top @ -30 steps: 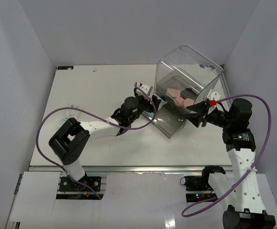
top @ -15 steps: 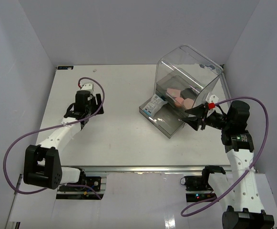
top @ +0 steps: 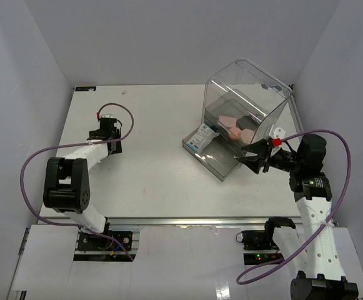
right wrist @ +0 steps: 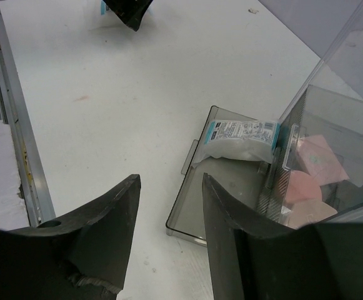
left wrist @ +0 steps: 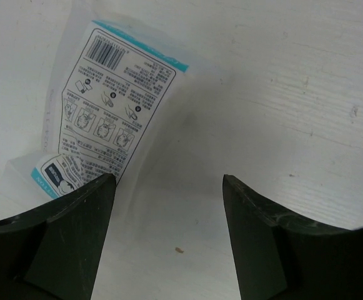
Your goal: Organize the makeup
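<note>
One flat white printed packet (left wrist: 109,103) lies loose on the table (top: 150,181). It's in the left part, nearer the far-left corner than the near one, and it's the item to pick up. The left gripper (left wrist: 167,182) hovers right over it, fingers spread wide w/ nothing btw them. The packet sits up by the left fingertip, not centred in the gap.

The right gripper (right wrist: 169,177) hangs near the table's right edge by the open drawer (right wrist: 237,178) of the clear box (top: 250,81). Its fingers are apart, holding nothing. A second packet (right wrist: 240,134) lies at the drawer's back end, and pink sponge blocks (top: 231,122) sit inside the box.

Step, as I read it: pick up the loose packet and take it to the drawer.

To do it well:
- Shift the gripper sideways first so the packet's middle falls btw the fingers, across its narrow width.
- It looks thin and flat, prob. slick film, so bring the tips down to the table before closing.
- Close slowly so it buckles up into the pinch rather than sliding out.
- Lift a little and check it comes up.
- Set it beside the other packet, and keep the right gripper out of the drawer's mouth.
</note>
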